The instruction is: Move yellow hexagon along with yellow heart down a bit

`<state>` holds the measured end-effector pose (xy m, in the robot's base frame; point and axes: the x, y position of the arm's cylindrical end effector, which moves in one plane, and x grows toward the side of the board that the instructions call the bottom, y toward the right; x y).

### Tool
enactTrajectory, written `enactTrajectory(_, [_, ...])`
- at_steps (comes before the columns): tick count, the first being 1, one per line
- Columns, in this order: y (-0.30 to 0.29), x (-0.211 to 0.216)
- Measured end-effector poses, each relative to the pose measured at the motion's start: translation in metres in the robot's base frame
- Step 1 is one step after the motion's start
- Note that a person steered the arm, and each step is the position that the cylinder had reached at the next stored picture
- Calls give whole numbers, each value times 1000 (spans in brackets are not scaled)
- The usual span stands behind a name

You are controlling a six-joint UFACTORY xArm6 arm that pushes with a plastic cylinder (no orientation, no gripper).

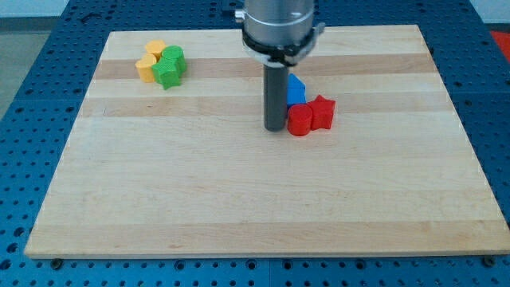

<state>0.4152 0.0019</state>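
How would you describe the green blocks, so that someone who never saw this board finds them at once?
Look at the wooden board, in its corner at the view's top left, far from my tip. Four blocks cluster there; the green blocks sit on the cluster's right side, touching two yellow blocks. They are the only green ones.

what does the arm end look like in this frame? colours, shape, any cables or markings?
A wide silver-grey metal cylinder with a dark band sits at the view's top, cut off by the frame. Below it hangs a straight, dark grey round rod, narrower than the cylinder. My tip is its plain flat end. No cables, labels or markings show.
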Motion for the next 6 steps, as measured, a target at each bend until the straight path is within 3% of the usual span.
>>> enactTrajectory(2, [-15,-114])
enactTrajectory(3, [-65,-162])
enactTrajectory(5, [-190,-198])
enactTrajectory(6, [-204,-194])
